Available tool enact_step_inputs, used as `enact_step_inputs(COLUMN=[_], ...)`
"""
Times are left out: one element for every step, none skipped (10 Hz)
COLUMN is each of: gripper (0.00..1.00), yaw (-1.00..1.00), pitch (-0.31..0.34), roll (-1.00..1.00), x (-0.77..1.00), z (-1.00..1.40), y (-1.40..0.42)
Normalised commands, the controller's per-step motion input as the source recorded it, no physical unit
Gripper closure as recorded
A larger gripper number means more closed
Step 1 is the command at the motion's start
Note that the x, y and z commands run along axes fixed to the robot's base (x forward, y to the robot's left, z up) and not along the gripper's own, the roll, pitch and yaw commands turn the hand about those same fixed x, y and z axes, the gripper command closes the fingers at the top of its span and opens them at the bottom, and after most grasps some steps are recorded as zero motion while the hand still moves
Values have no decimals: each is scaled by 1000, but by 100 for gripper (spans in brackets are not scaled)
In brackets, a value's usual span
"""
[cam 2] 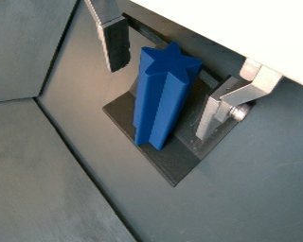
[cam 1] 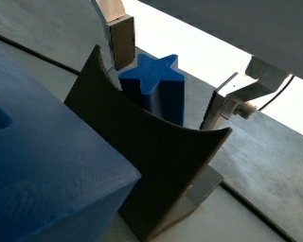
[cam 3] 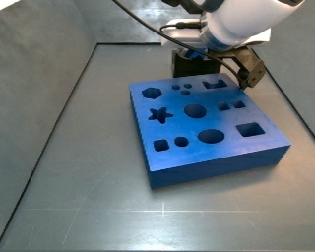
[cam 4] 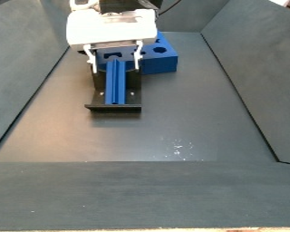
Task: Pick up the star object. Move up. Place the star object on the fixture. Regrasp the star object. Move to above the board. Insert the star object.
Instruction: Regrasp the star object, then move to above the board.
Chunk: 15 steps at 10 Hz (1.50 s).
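The blue star object (cam 2: 161,95) rests on the dark fixture (cam 2: 167,163), leaning against its upright; the star-shaped end face points toward the wrist (cam 1: 154,74). My gripper (cam 2: 165,76) is open and straddles the peg's upper end, with a gap between each silver finger (cam 2: 113,43) and the peg. In a side view the peg (cam 4: 116,82) lies along the fixture (cam 4: 111,107) under the gripper (cam 4: 115,62). The blue board (cam 3: 207,128) lies in front of the fixture (cam 3: 189,67) in a side view, where the gripper (cam 3: 220,61) hides the peg.
The board's star-shaped hole (cam 3: 157,115) is on its left side among round and square holes. A corner of the board (cam 1: 41,161) sits close beside the fixture (cam 1: 135,142). Sloping grey walls (cam 4: 26,100) close in the floor on both sides.
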Motion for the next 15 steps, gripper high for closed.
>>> enact_step_inputs(gripper=[0,0,100,100,100,100,100,100,100,100,100,100,100,100,100], yaw=[-39,-38,0,58,47,0,-53,-77,-82,-74,-65,-32,-5,37,68], pitch=[-42,-39,0,-160,-155,-119,-72,-29,0,71,99,143,172,204,209], roll=[80,79,0,-25,-29,-23,-16,-14,-14,-14,-13,-16,-19,-24,-31], x=[46,44,0,284,283,269,256,250,245,233,228,218,214,204,198], z=[-375,-375,0,1000,1000,1000,1000,1000,1000,1000,1000,1000,1000,1000,1000], y=[7,7,0,57,55,52,48,47,46,42,39,34,31,24,17])
